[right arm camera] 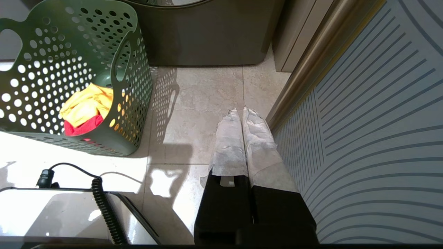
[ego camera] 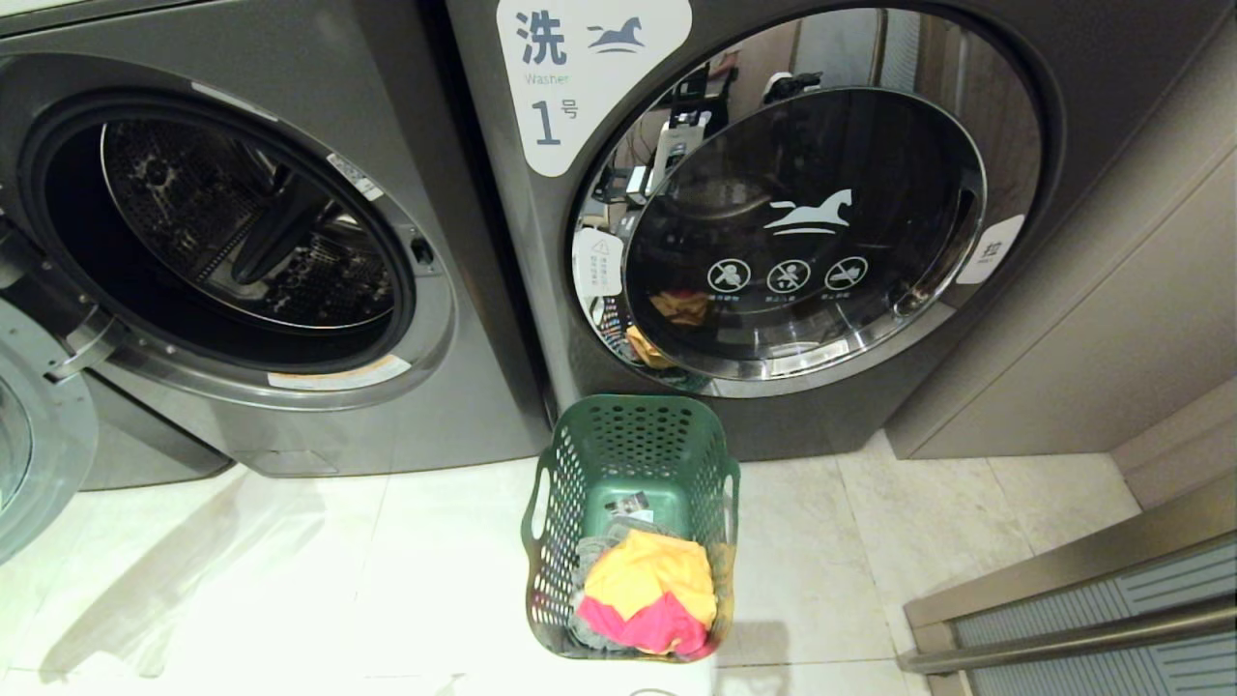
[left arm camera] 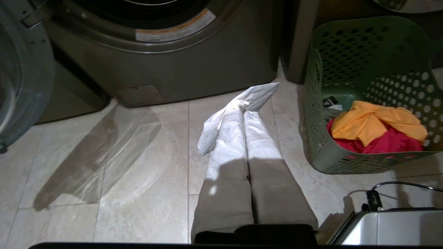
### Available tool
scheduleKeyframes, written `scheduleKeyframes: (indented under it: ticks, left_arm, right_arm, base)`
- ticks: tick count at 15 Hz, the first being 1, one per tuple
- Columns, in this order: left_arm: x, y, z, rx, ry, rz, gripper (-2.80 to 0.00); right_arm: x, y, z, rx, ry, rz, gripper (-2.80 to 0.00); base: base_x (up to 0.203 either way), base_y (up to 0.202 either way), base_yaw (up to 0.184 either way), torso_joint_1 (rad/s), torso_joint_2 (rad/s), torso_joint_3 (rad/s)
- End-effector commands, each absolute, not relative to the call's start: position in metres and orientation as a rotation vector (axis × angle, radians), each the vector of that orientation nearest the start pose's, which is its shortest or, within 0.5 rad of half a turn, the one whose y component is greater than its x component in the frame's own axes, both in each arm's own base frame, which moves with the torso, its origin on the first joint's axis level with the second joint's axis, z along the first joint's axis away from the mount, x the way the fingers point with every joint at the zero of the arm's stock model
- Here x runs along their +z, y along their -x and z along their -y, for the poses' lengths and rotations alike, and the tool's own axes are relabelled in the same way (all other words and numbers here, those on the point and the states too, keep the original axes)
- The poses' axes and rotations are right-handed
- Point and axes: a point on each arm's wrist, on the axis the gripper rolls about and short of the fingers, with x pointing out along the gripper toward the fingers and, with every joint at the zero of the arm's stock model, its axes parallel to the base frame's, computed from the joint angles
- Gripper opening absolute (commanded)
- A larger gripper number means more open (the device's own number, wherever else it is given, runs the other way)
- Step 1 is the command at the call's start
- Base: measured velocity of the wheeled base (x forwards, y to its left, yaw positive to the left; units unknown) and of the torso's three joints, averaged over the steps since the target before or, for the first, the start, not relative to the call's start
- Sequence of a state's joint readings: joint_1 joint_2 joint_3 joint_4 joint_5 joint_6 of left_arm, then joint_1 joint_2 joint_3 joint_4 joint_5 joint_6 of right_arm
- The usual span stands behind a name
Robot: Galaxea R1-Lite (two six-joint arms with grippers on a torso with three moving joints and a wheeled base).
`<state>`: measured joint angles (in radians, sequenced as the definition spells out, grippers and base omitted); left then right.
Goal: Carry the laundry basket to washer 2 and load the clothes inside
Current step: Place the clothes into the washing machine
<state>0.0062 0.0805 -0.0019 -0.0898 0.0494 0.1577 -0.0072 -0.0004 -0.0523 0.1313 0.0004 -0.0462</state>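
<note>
Bright floor (ego camera: 290, 580) glare; sharp shadows

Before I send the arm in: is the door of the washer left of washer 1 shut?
No: in the head view the left washer shows its bare drum, and its door is swung out at the left edge.

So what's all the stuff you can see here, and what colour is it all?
Washers: two, dark grey; the left one open and looking empty, the right one, labelled 1, shut.
Laundry basket: one, dark green with holes, on the floor in front of the washers, nearer the right one.
Clothes: yellow-orange and pink-red, with some grey, inside the basket.
Floor: pale tiles.
Left gripper: one, wrapped in white, shut, hovering above the floor.
Right gripper: one, wrapped in white, shut, beside the basket.
</note>
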Motion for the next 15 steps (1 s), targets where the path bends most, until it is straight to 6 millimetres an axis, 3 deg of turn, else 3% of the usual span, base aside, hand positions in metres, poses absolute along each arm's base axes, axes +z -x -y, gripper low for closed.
scheduleKeyframes:
  ticks: [1,15]
  left_arm:
    - [0.0808,0.0231,0.0006,-0.017,-0.161,0.055,-2.80]
    - [0.0750,0.0227,0.0006,-0.020,-0.083,-0.005,-2.80]
  right_arm:
    - [0.0763,0.0273,-0.0002,-0.004,0.046,-0.080,-2.80]
    - [0.0763,0.0273,-0.0002,-0.004,0.041,-0.080,-2.80]
  base:
    - [0.000,0.000,0.000,0.000,0.00,0.000]
    - [0.000,0.000,0.000,0.000,0.00,0.000]
